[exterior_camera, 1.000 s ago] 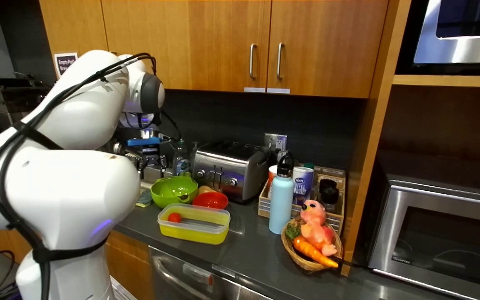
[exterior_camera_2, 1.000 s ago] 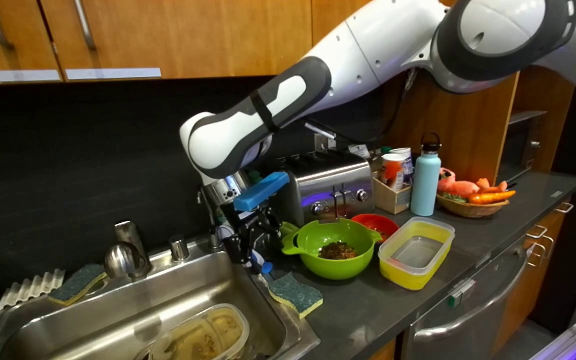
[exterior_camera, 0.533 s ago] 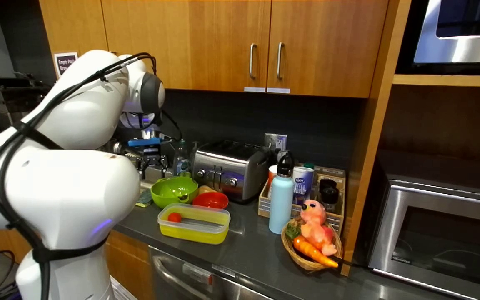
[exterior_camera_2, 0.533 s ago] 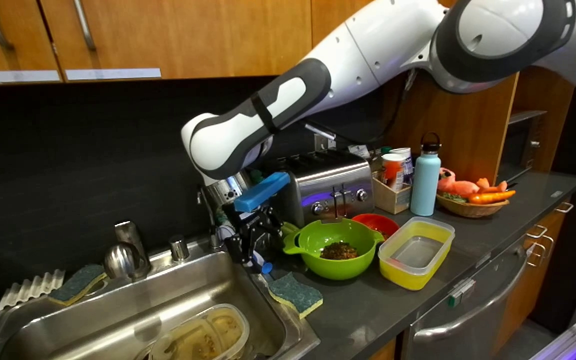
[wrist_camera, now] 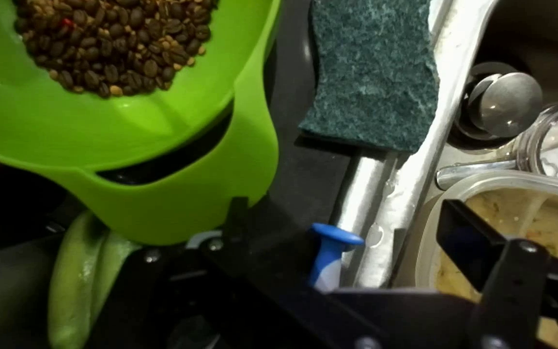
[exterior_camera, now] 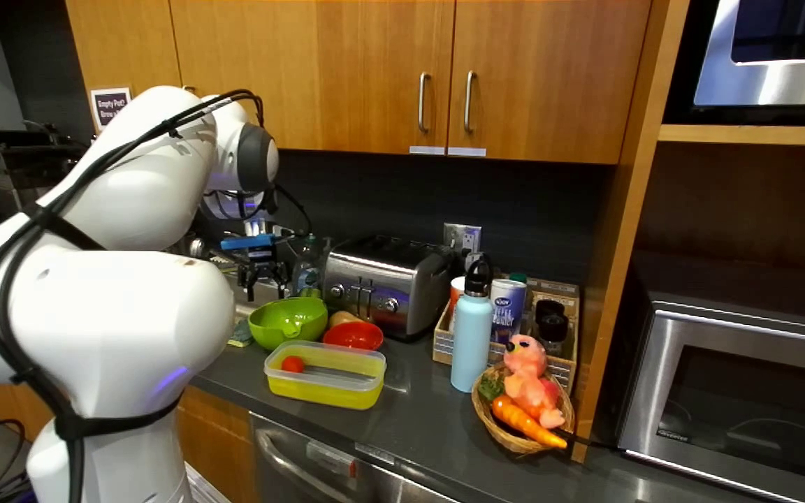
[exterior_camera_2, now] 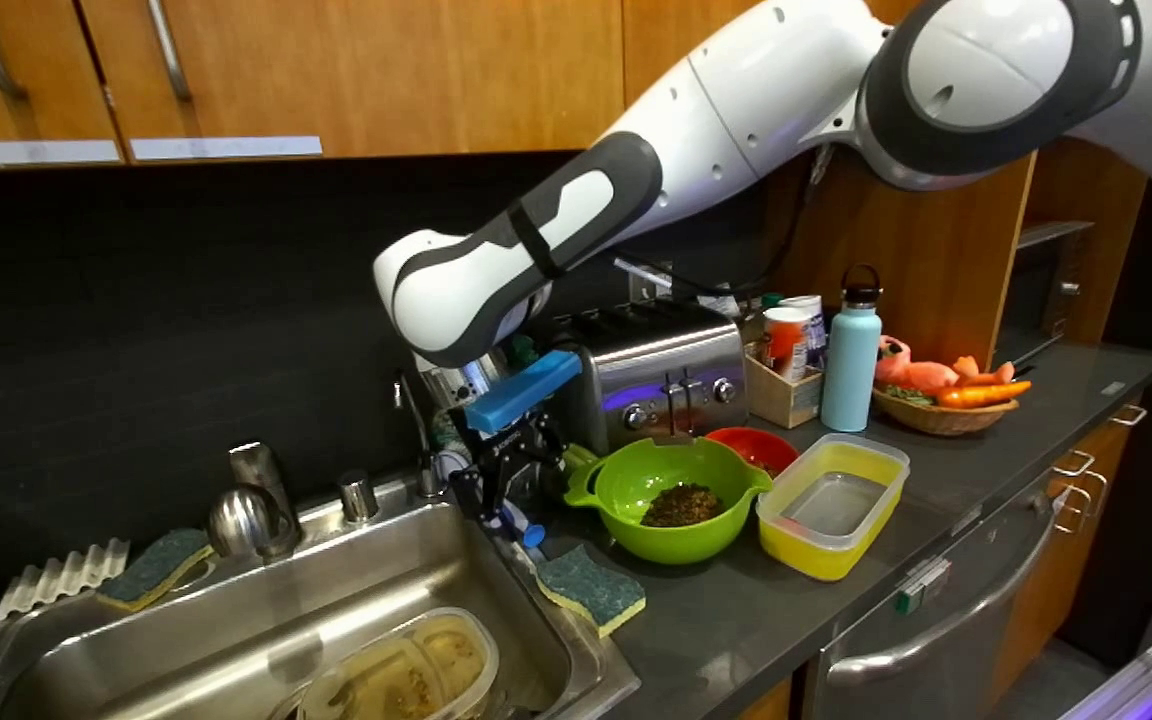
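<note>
We see our claw (wrist_camera: 344, 215) spread wide and empty. The green bowl (wrist_camera: 114, 133) of beans (wrist_camera: 124, 48) sits beside and below it on the tabletop (exterior_camera_2: 706, 620); a sponge (wrist_camera: 376, 72) lies below it too.

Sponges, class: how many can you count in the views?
2: one sponge beside the faucet, another sponge between the sink and the green bowl; others could be hidden.

Wooden cupboards (exterior_camera: 367, 77) above — dark wall (exterior_camera_2: 186, 300) behind — grey countertop (exterior_camera: 420, 412) below
</note>
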Available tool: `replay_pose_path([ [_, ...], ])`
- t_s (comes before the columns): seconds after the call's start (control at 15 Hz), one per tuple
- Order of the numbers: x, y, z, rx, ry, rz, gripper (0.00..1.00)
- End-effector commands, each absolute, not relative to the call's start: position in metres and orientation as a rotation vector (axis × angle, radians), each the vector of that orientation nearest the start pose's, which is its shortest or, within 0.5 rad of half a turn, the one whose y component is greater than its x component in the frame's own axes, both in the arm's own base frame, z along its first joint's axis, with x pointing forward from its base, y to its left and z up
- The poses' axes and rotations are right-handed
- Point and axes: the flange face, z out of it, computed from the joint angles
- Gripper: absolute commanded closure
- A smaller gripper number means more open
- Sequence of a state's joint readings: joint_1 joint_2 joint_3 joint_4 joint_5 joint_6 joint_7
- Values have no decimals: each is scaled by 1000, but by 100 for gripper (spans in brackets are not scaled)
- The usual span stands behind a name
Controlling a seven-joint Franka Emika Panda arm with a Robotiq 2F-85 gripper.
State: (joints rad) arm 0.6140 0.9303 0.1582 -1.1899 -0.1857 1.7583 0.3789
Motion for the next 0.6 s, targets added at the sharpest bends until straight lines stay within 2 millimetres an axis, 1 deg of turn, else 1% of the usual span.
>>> replay_pose_path([
  [0.0, 550, 471, 190, -3295, -648, 411, 0],
  [0.27, 548, 474, 185, -3300, -651, 425, 0],
  [0.33, 547, 475, 185, -3301, -661, 430, 0],
  [0.4, 547, 471, 192, -3276, -662, 431, 0],
  [0.53, 547, 471, 193, -3276, -663, 430, 0],
])
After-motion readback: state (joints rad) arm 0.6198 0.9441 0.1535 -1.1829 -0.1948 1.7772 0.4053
